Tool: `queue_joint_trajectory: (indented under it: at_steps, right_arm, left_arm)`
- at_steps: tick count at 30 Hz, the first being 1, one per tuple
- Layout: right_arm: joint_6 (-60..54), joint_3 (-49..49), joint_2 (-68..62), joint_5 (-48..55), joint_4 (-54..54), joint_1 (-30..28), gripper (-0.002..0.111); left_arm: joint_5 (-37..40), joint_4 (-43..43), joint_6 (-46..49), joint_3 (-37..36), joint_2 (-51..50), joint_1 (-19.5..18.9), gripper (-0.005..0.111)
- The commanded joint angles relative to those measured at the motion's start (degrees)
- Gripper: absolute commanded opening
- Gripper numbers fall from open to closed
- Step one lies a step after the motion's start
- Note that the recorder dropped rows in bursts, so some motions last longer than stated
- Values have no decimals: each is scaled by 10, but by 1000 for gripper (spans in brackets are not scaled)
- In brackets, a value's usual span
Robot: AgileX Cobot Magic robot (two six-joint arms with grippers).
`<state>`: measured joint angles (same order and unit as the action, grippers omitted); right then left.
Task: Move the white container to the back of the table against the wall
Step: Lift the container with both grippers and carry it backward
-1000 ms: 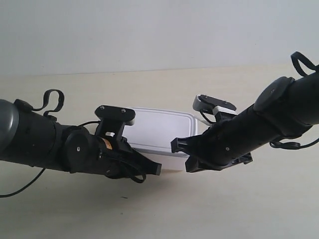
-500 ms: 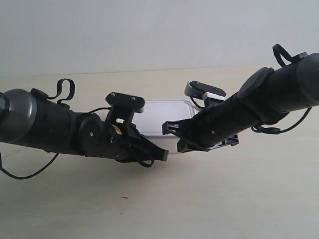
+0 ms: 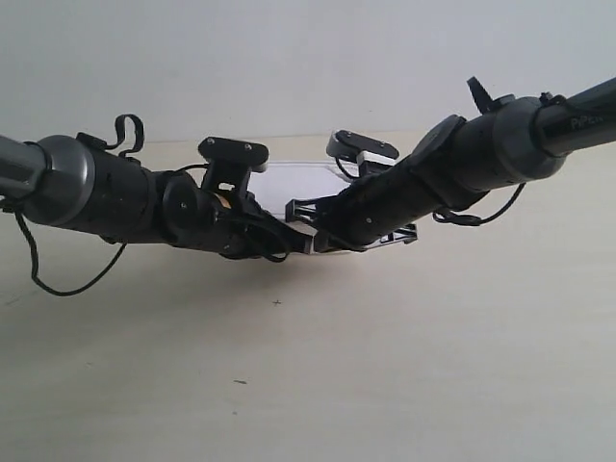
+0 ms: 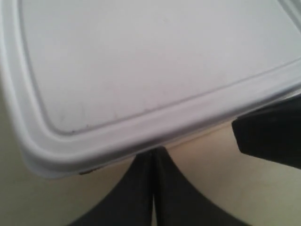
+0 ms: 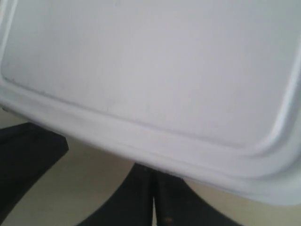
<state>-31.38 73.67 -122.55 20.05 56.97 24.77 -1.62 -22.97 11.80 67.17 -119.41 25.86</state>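
Observation:
The white container sits far back on the table, a short way in front of the wall, and both arms hide most of it. Its flat rimmed lid fills the left wrist view, and the lid fills the right wrist view too. My left gripper is shut, its tips tucked under the lid's rim against the near side. My right gripper is shut as well and presses the same side. In the exterior view the left gripper and the right gripper meet in front of the box.
Each wrist view catches the other arm's black fingers close beside its own. Black cables loop off both forearms. A few tiny dark specks dot the pale tabletop in front of the arms.
Both arms have reached further toward the wall, sliding the white container back with them. The two grippers have drawn closer together and stayed shut.

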Motion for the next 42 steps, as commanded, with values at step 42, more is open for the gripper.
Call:
queue_joint_trajectory:
  at_steps: [42]
  right_arm:
    - [30,263,-168,-5,-20,-59,0]
  left_arm:
    - [49,51,32,278,-177,-53,0]
